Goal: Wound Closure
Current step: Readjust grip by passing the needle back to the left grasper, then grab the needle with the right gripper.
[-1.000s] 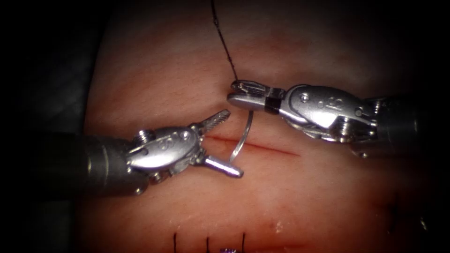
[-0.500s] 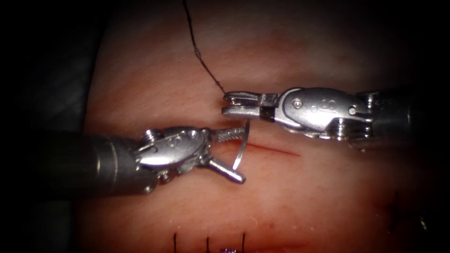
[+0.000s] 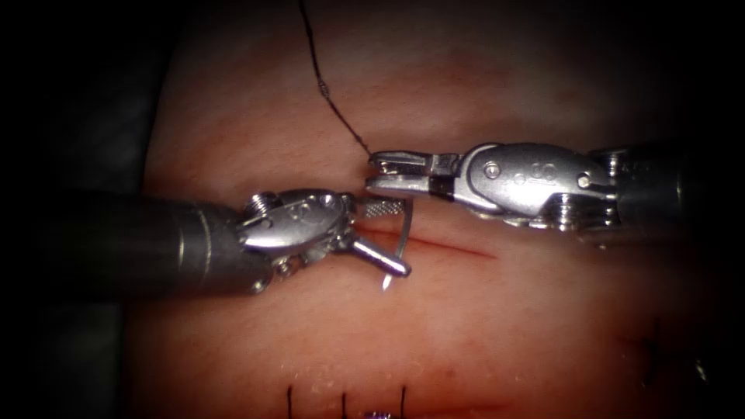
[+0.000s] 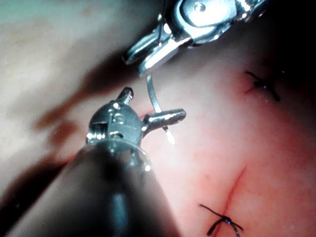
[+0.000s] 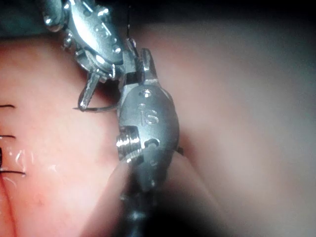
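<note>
Above the cut point(image 3: 442, 245), the needle point(image 3: 403, 237) hangs free of the tissue point(image 3: 497, 326). The left tool point(image 3: 380, 237) spreads its jaws around the needle's middle; behind it, the right tool point(image 3: 388, 174) pinches the needle's thread point(image 3: 330, 97) end.

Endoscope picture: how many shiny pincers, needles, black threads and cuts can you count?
Pincers: 2, the left pincer open around the needle, the right pincer shut on its thread end.
Needles: 1, the needle, held above the tissue, not in it.
Threads: more than 1, the needle's thread and the stitch ends at the bottom edge.
Cuts: 2, the cut in the middle and another at the bottom edge.
Total: more than 6.
</note>
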